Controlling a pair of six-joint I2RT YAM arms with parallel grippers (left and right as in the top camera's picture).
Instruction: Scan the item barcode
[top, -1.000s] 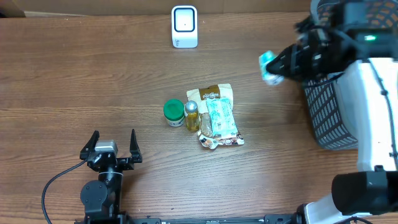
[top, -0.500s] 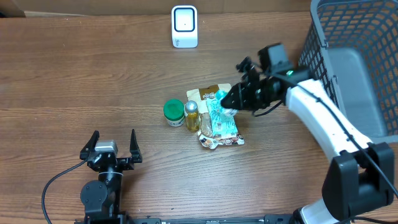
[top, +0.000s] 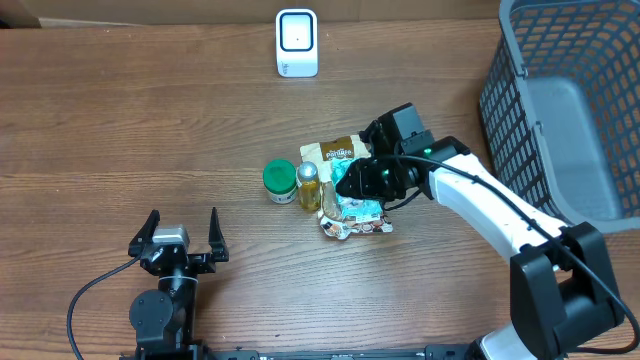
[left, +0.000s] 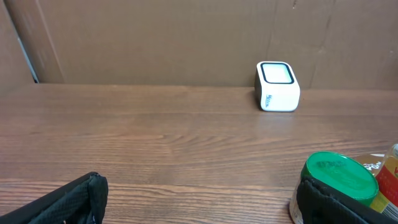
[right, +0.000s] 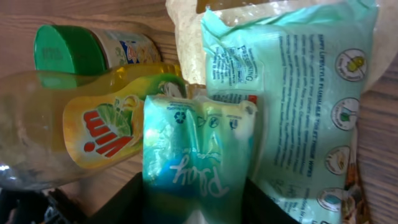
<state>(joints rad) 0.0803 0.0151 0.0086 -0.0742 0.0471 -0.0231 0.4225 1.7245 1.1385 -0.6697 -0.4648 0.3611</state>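
The white barcode scanner (top: 297, 43) (left: 277, 86) stands at the far middle of the table. My right gripper (top: 352, 182) (right: 196, 205) is low over the pile of items, with a small teal packet (right: 193, 149) marked "Play" between its fingers, which have opened a little to let it go. The packet's front end rests over a yellow bottle (right: 93, 118) and a pale green wipes pack (right: 305, 93). My left gripper (top: 183, 222) (left: 199, 205) sits open near the front left, nothing between its fingers.
A green-capped jar (top: 279, 181) (left: 339, 177) and the yellow bottle (top: 308, 186) lie left of the pile. A brown-and-white pouch (top: 340, 150) lies under the wipes pack (top: 362, 208). A grey mesh basket (top: 520, 120) stands at the right edge.
My right arm has swung from over the basket leftward and down to the pile, carrying the teal packet. The left arm has not moved.
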